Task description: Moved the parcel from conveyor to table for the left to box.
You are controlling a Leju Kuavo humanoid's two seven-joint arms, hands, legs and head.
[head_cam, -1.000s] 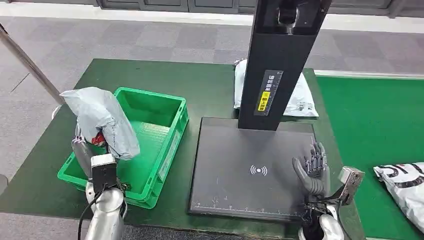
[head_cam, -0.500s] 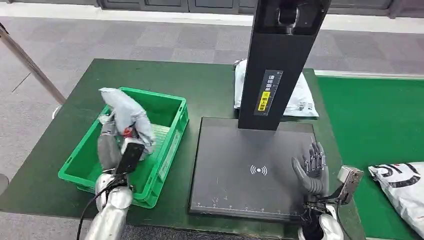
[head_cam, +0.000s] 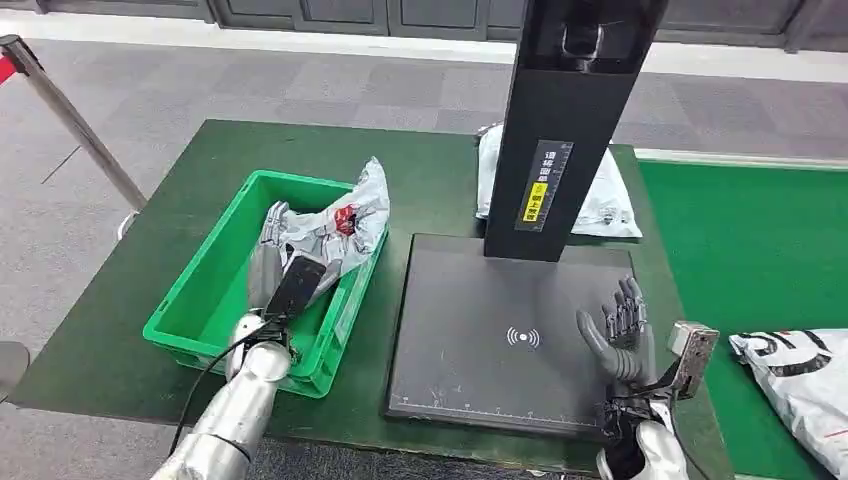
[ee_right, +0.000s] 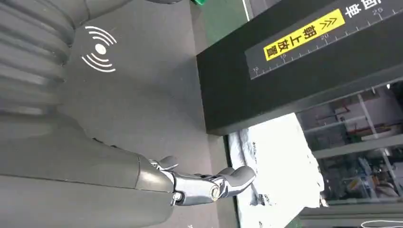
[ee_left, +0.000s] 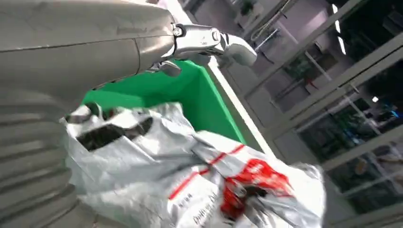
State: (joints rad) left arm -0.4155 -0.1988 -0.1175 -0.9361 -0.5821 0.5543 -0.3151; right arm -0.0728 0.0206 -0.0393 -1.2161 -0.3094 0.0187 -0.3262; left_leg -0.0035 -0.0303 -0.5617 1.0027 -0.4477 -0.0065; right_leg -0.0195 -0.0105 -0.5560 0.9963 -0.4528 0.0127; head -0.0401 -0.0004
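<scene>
letting go of a grey parcel (head_cam: pixel 335 225) over the green bin (head_cam: pixel 205 300) – left hand (head_cam: pixel 275 262); right hand (head_cam: pixel 618 330) spread, empty.

Left hand (head_cam: pixel 268 262) fingers mostly hidden behind the crumpled parcel (head_cam: pixel 335 228); far parcel (head_cam: pixel 600 195) half behind scanner post (head_cam: pixel 560 120).

Parcel (head_cam: pixel 335 222) is showing as grey-white film with red print and a red stripe. Box (head_cam: pixel 205 300) holding it is reading bright green. Table (head_cam: pixel 430 170) under the box is looking dark green; conveyor (head_cam: pixel 745 240) beside the table is appearing a brighter green. Scanner plate (head_cam: pixel 480 320) next to the box is presenting matt black with a white wave symbol; its black post (head_cam: pixel 560 120) is carrying a yellow label. Right hand (head_cam: pixel 620 330) above the plate is looking dark grey.
</scene>
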